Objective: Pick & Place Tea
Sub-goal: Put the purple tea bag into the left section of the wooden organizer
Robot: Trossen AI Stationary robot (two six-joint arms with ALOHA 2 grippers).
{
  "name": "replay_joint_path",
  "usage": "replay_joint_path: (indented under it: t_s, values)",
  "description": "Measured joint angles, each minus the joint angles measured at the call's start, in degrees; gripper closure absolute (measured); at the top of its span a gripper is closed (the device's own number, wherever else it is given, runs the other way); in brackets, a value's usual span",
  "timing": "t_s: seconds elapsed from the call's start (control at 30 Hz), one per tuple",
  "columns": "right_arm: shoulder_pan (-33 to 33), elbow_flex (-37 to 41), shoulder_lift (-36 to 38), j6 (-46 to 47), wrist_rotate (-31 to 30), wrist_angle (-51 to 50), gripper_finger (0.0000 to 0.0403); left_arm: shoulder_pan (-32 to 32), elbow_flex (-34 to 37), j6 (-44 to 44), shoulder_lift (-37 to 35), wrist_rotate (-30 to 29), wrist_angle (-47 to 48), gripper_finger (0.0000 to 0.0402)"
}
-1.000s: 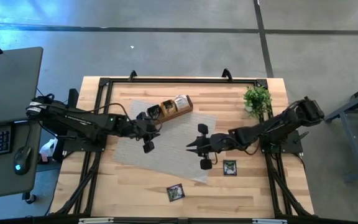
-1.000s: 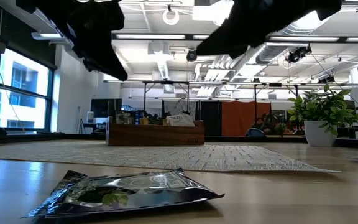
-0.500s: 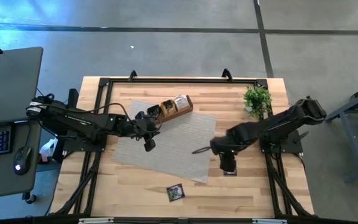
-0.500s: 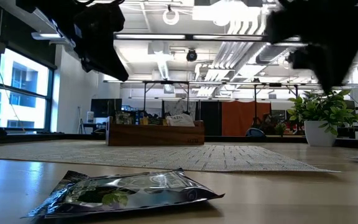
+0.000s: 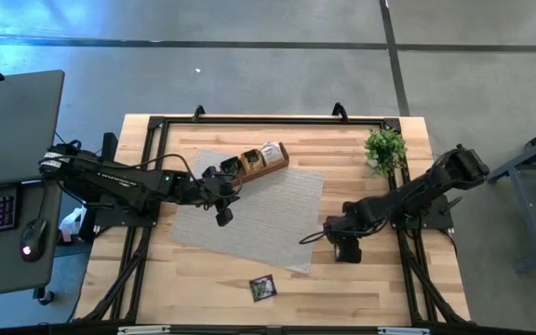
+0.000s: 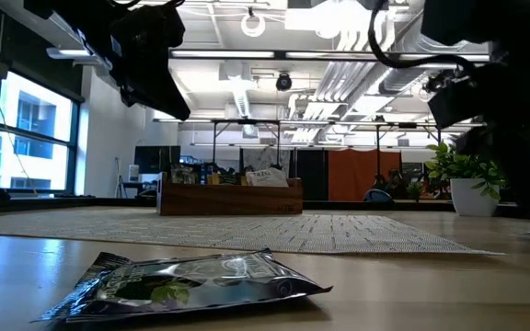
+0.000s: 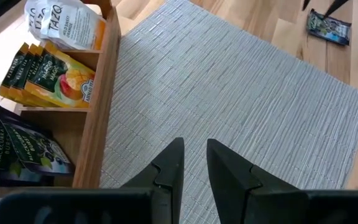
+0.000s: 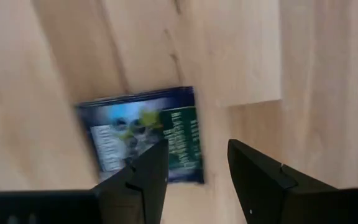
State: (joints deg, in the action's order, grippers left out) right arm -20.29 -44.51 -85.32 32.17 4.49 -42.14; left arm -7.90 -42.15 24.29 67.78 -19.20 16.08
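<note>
A dark tea sachet (image 8: 145, 137) lies flat on the bare wood to the right of the grey mat (image 5: 249, 209). My right gripper (image 8: 197, 168) points straight down over it, open, with the sachet below and mostly beside one finger. In the high view the right gripper (image 5: 341, 244) hides this sachet. A second dark sachet (image 5: 262, 288) lies flat near the table's front edge. My left gripper (image 7: 194, 162) hangs over the mat beside the wooden tray (image 7: 101, 93), its fingers a narrow gap apart with nothing between them. White-orange (image 7: 67, 25), yellow (image 7: 48, 78) and dark (image 7: 17, 149) sachets stand in the tray.
A small potted plant (image 5: 385, 149) stands at the table's far right corner, behind my right arm. The tray (image 5: 254, 160) sits on the mat's far edge. Bare wood lies between the mat and the table's front edge.
My right gripper has swung from over the mat toward the table's right and near edges. It has tipped from nearly level to pointing straight down and has come down over the dark sachet, which has stayed where it lay.
</note>
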Motion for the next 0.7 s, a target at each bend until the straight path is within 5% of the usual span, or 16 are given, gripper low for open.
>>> replay_joint_path:
  t_s: [0.47,0.7]
  values:
    - [-1.28,8.78,0.34,-3.23,-1.46,12.0,0.0245,0.0,0.0,1.83,-0.01,-2.38,-0.09,0.0335]
    - [-4.31,10.17,0.5,-5.19,-7.22,13.68,0.0319,0.02,0.0,1.88,-0.01,-2.45,-0.09,0.0335]
